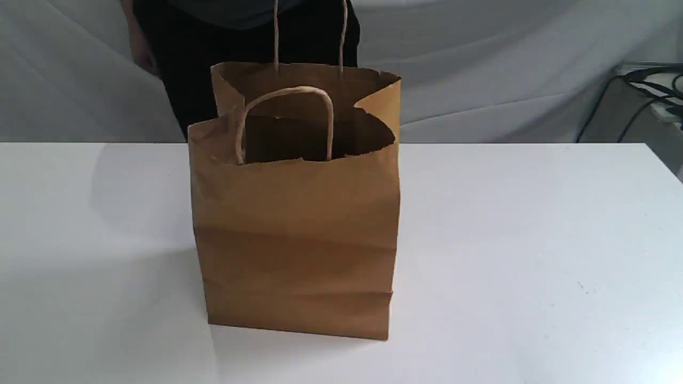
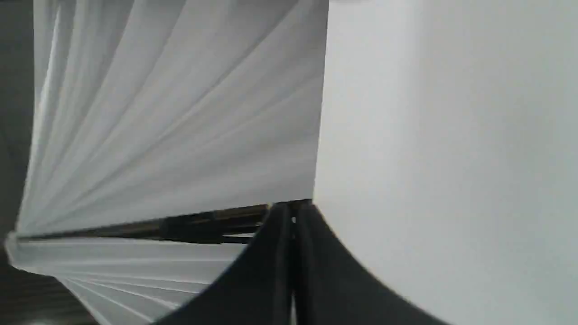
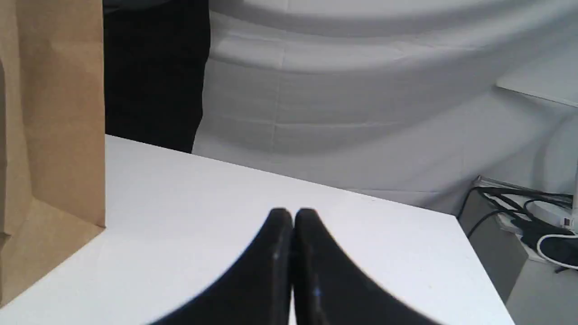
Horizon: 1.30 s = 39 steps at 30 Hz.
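A brown paper bag (image 1: 296, 240) stands upright and open in the middle of the white table (image 1: 533, 240), its two twisted paper handles raised. Neither arm shows in the exterior view. In the left wrist view my left gripper (image 2: 293, 216) is shut with nothing in it, over the table's edge with draped white cloth (image 2: 171, 135) beyond. In the right wrist view my right gripper (image 3: 293, 216) is shut and empty above the table (image 3: 361, 234), with the bag's side (image 3: 54, 117) off to one side and apart from it.
A person in dark clothes (image 1: 213, 53) stands behind the table, close to the bag. White cloth (image 1: 507, 69) hangs at the back. Black cables (image 1: 651, 90) lie on a grey stand at the far right, also cables (image 3: 519, 212) in the right wrist view.
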Available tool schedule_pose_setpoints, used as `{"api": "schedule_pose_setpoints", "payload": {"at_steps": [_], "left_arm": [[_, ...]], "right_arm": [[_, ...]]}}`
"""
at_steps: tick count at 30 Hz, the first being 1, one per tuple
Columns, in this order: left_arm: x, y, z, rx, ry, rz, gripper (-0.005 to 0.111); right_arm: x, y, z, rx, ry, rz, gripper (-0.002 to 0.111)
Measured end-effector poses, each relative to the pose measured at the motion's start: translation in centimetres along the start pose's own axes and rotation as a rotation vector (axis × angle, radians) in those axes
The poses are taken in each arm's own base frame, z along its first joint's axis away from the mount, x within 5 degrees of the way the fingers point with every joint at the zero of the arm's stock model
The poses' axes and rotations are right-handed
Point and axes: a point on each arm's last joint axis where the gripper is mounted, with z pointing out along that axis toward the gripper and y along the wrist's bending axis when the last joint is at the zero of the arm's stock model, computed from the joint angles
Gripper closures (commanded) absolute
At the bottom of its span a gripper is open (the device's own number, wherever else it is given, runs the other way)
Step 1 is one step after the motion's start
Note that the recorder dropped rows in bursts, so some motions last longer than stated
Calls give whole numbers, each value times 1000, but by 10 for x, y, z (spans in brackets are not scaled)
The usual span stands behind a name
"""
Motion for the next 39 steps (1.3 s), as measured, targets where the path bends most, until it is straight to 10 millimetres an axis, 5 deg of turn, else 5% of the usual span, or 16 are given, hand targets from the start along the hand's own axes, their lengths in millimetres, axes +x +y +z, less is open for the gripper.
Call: {"api": "schedule_pose_setpoints", "payload": {"at_steps": [9, 18, 32, 39], "left_arm": [[-8, 3, 0, 6, -92, -882, 107], [-13, 5, -1, 41, -156, -1208, 107], [-12, 6, -1, 25, -162, -1276, 107], [-4, 7, 0, -21, -106, -1696, 107]], "right_arm": [[0, 0, 0, 0, 0, 0, 108], [0, 0, 0, 0, 0, 0, 108], [0, 0, 0, 0, 0, 0, 108], [0, 0, 0, 0, 0, 0, 108]]}}
